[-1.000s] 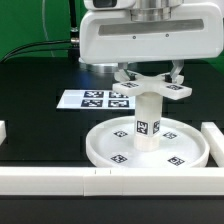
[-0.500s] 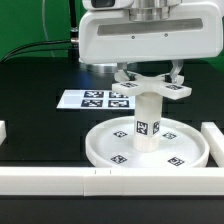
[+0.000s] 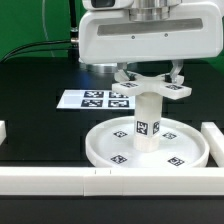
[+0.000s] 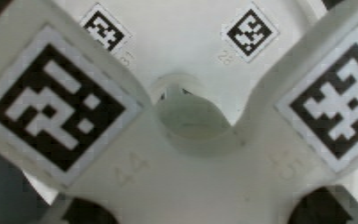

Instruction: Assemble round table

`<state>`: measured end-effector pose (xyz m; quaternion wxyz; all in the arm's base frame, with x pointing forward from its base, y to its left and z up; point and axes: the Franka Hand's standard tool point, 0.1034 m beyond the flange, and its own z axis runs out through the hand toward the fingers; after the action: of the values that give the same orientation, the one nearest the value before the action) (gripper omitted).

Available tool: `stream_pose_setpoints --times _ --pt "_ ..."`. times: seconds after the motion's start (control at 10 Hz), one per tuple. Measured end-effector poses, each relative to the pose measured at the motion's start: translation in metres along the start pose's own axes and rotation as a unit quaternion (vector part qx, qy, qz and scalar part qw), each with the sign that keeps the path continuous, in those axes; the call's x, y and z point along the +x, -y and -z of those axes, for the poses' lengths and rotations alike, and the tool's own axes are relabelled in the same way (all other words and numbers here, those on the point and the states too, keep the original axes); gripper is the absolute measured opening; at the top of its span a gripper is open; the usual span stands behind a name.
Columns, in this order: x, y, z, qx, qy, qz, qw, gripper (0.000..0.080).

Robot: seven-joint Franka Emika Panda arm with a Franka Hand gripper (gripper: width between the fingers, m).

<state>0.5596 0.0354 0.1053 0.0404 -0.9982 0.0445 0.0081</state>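
The large round rimmed disc (image 3: 100, 150) lies flat on the black table. The stubby cylinder post (image 3: 148, 122) stands upright at its centre. The small cross-shaped piece (image 3: 150, 89) sits level on top of the post. My gripper (image 3: 150, 78) comes straight down over it, one finger on each side, shut on the cross-shaped piece. In the wrist view the cross-shaped piece (image 4: 194, 125) fills the picture, with its tagged arms spread out. The dark fingertips (image 4: 78, 212) press at its edges, and the gripper (image 4: 202, 212) is shut on it. In the exterior view the post is visible beneath the cross-shaped piece.
The marker board (image 3: 95, 99) lies flat behind the disc towards the exterior view's left. Long white bars border the area: one along the front (image 3: 60, 180), one at the right (image 3: 213, 135), and an end at the left (image 3: 3, 130).
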Motion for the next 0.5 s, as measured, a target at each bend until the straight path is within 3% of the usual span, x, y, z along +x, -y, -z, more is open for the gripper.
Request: stream_pose_setpoints --times 0.5 --pt "0.0000 0.0000 0.0000 0.000 0.000 -0.009 1.000 0.0451"
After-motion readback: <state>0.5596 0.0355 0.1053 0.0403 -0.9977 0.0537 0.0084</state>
